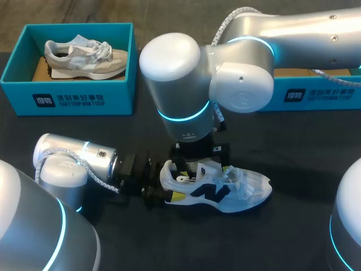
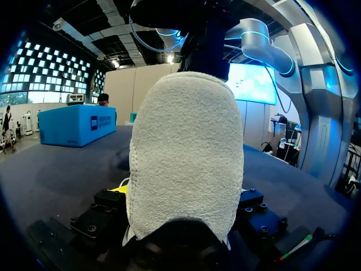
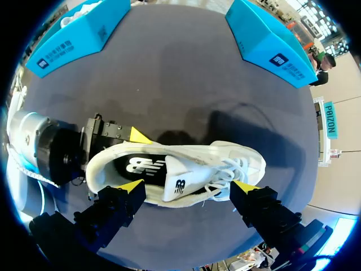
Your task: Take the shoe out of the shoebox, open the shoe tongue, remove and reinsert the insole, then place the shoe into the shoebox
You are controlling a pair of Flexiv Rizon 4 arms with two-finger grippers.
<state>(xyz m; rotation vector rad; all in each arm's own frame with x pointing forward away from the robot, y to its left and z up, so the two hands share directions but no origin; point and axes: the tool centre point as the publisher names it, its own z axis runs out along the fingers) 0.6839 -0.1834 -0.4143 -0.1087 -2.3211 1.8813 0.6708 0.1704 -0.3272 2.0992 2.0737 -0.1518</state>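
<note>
white shoe, heel clamped by left pincer

The left arm comes in low and level from the near left, its gripper clamped on the heel of a shoe. The right arm reaches from the far right past the middle, wrist pointing straight down. Its gripper is spread wide above that shoe.
</note>
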